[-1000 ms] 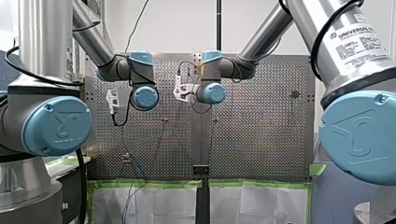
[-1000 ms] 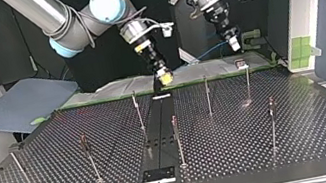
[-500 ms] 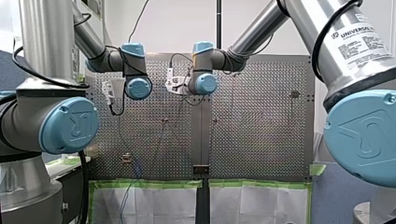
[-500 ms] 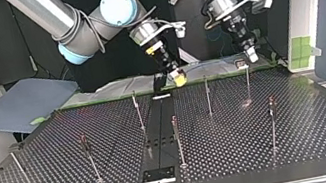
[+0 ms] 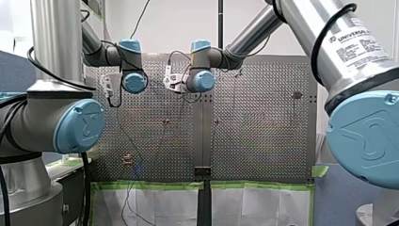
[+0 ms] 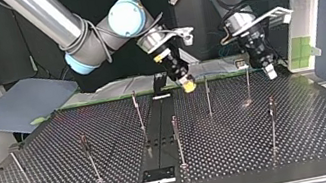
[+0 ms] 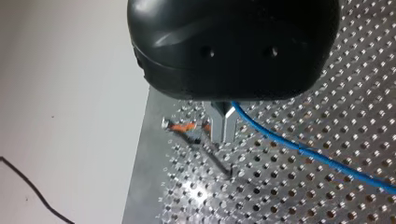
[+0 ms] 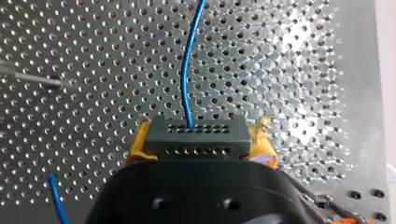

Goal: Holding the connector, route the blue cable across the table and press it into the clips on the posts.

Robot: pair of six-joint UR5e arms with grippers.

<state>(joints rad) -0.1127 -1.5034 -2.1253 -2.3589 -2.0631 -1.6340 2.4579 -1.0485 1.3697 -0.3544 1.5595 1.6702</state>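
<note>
R tool [image 6: 189, 86] clamps connector [image 8: 194, 140], blue cable [image 8: 187, 70] running out ahead; L tool [image 7: 222, 129] nips same cable, over bench [image 7: 299, 196].

R claw [image 8: 201, 141] pinches connector [image 8: 196, 133] — blue cable [image 8: 188, 65] exits ahead.

Bright, even light falls from above. The perforated table [image 6: 311, 136] shows small glare spots in the top view and both wrist views. The wall [image 5: 179, 23] in the front view is very bright, while the background of the top view is dark.
</note>
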